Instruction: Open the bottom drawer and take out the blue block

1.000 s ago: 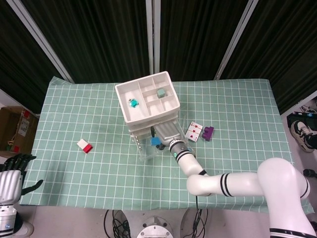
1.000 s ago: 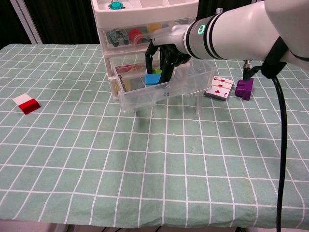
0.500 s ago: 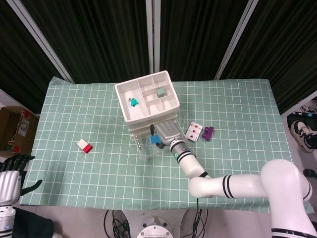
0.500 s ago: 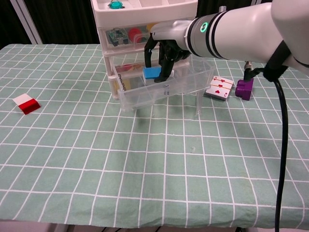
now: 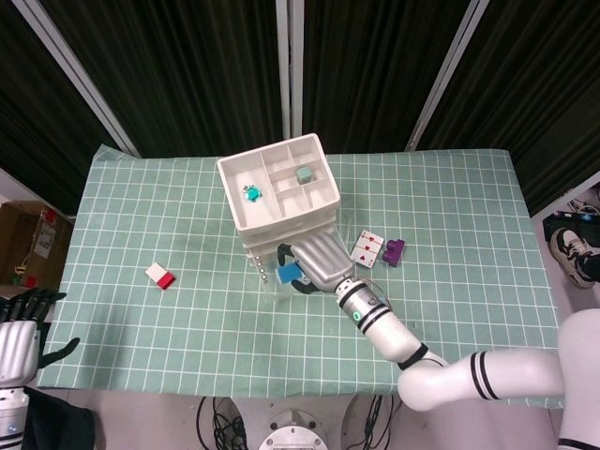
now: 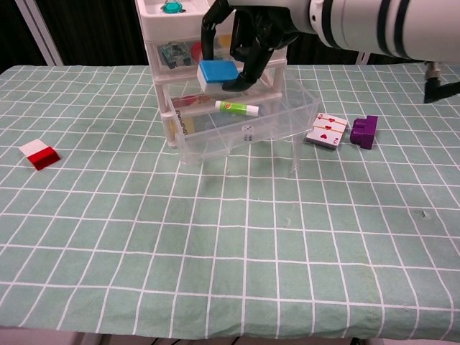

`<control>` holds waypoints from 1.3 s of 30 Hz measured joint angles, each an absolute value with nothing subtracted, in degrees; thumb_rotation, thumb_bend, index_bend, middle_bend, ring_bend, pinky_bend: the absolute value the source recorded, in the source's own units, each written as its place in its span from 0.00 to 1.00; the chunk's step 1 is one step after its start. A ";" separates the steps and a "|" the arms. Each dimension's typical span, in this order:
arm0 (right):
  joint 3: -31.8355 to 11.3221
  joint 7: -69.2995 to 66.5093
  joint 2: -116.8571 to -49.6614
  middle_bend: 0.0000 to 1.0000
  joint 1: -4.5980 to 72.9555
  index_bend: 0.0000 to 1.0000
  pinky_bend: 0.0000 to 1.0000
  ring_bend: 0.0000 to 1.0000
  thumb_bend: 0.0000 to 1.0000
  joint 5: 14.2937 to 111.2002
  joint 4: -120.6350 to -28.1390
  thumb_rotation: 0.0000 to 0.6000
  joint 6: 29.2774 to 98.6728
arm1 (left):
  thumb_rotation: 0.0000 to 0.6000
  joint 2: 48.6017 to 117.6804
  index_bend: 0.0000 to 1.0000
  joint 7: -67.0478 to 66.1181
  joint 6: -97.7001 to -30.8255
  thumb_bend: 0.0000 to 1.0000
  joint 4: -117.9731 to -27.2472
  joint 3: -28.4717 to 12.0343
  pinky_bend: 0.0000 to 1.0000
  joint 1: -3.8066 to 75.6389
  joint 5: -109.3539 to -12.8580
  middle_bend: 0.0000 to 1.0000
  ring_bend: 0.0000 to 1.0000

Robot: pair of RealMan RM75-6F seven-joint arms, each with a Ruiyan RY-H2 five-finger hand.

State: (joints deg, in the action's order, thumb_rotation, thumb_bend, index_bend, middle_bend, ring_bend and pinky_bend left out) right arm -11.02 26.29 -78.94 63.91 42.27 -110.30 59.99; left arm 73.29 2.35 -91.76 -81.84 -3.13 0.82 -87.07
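My right hand grips the blue block and holds it in the air above the pulled-out bottom drawer of the white drawer unit. From the head view the same block shows under the right hand, over the drawer. A glue stick and a small die lie in the clear drawer. My left hand hangs off the table's left front corner, fingers apart and holding nothing.
A red and white block lies on the green checked cloth at the left. Playing cards and a purple block lie right of the drawer. The unit's top tray holds small items.
The right hand has lifted the blue block up out of the bottom drawer, well above its rim. The left hand has stayed put.
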 measured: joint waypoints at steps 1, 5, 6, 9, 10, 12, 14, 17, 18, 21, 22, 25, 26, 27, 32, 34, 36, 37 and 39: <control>-10.15 25.52 -78.17 0.91 62.95 0.59 1.00 0.94 0.29 45.20 -111.60 1.00 59.77 | 1.00 73.18 0.27 1.98 -91.77 0.00 -82.26 -3.14 0.19 0.87 -87.16 0.23 0.16; -6.43 23.43 -77.16 0.90 60.24 0.59 1.00 0.94 0.29 54.23 -113.95 1.00 58.04 | 1.00 72.91 0.27 0.69 -91.81 0.00 -83.63 -3.10 0.19 1.03 -87.52 0.23 0.16; -5.52 23.03 -77.30 0.90 59.73 0.59 1.00 0.94 0.29 56.06 -114.09 1.00 57.46 | 1.00 72.83 0.27 0.39 -91.83 0.00 -83.94 -3.07 0.19 1.05 -87.60 0.23 0.16; -2.83 22.46 -79.00 0.90 58.56 0.58 1.00 0.93 0.29 60.67 -113.58 1.00 55.37 | 1.00 72.51 0.27 -0.41 -91.95 0.00 -84.82 -2.97 0.18 1.01 -87.75 0.23 0.16; -2.13 22.76 -80.11 0.90 58.38 0.58 1.00 0.93 0.29 61.45 -112.90 1.00 54.70 | 1.00 72.34 0.27 -0.64 -92.01 0.00 -85.09 -2.93 0.19 0.95 -87.74 0.23 0.16; -1.38 23.87 -81.82 0.90 58.28 0.58 1.00 0.93 0.29 61.83 -111.51 1.00 53.99 | 1.00 72.13 0.27 -0.83 -92.04 0.00 -85.39 -2.87 0.19 0.84 -87.67 0.23 0.16; -0.72 26.04 -83.78 0.90 58.28 0.56 1.00 0.93 0.29 61.78 -109.62 1.00 53.60 | 1.00 72.01 0.27 -1.01 -92.00 0.00 -85.59 -2.77 0.19 0.75 -87.59 0.23 0.16; 0.11 30.07 -86.71 0.90 58.27 0.54 1.00 0.93 0.30 61.30 -106.67 1.00 53.65 | 1.00 72.06 0.27 -0.99 -91.94 0.00 -85.60 -2.66 0.19 0.71 -87.64 0.23 0.16; 0.33 31.36 -87.66 0.90 58.24 0.52 1.00 0.93 0.30 61.01 -105.74 1.00 53.76 | 1.00 72.08 0.27 -0.97 -91.89 0.00 -85.57 -2.63 0.19 0.71 -87.63 0.23 0.16; 0.99 35.32 -90.48 0.90 58.12 0.42 1.00 0.92 0.30 59.73 -102.78 1.00 54.18 | 1.00 72.20 0.27 -0.88 -91.84 0.00 -85.42 -2.58 0.19 0.69 -87.61 0.23 0.16; 1.26 36.64 -91.30 0.90 58.05 0.36 1.00 0.92 0.29 59.17 -101.86 1.00 54.31 | 1.00 72.25 0.27 -0.83 -91.83 0.00 -85.36 -2.57 0.19 0.68 -87.61 0.23 0.16; 1.90 38.99 -92.43 0.90 57.74 0.18 0.99 0.92 0.23 57.75 -100.94 1.00 54.51 | 1.00 72.36 0.27 -0.72 -91.79 0.00 -85.19 -2.53 0.19 0.69 -87.65 0.23 0.16; 2.03 39.42 -92.50 0.90 57.58 0.13 0.99 0.91 0.20 57.61 -100.93 1.00 54.70 | 1.00 72.38 0.27 -0.70 -91.75 0.00 -85.15 -2.52 0.19 0.71 -87.65 0.23 0.16; 2.11 39.69 -92.47 0.90 57.40 0.09 0.99 0.91 0.19 57.61 -101.01 1.00 54.98 | 1.00 72.40 0.27 -0.69 -91.69 0.00 -85.10 -2.52 0.19 0.75 -87.68 0.23 0.16; 2.18 39.30 -89.86 0.85 55.67 0.01 0.99 0.87 0.17 60.34 -103.83 1.00 57.91 | 1.00 72.41 0.27 -0.50 -91.73 0.00 -84.92 -2.65 0.19 0.88 -87.79 0.23 0.16; 2.26 38.48 -87.68 0.80 54.38 0.02 0.98 0.82 0.17 62.90 -105.57 1.00 60.27 | 1.00 72.36 0.27 -0.36 -91.71 0.00 -84.79 -2.73 0.19 0.96 -87.81 0.23 0.16; 2.45 37.47 -85.47 0.72 52.86 0.04 0.94 0.77 0.17 65.62 -106.97 1.00 63.03 | 1.00 72.31 0.27 -0.18 -91.70 0.00 -84.65 -2.82 0.19 1.03 -87.81 0.23 0.16; 2.66 36.62 -83.87 0.69 51.60 0.05 0.91 0.73 0.17 67.65 -107.80 1.00 65.24 | 1.00 72.29 0.27 -0.13 -91.64 0.00 -84.61 -2.83 0.19 1.07 -87.80 0.23 0.16; 3.15 34.98 -81.21 0.61 49.29 0.05 0.82 0.65 0.17 70.74 -108.84 1.00 69.00 | 1.00 72.22 0.27 -0.06 -91.46 0.00 -84.58 -2.87 0.19 1.17 -87.73 0.23 0.16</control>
State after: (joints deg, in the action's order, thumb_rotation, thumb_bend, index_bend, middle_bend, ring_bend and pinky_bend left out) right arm 3.15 34.98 -81.21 49.29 70.74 -108.84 69.00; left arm 72.22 -0.06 -91.46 -84.58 -2.87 1.17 -87.73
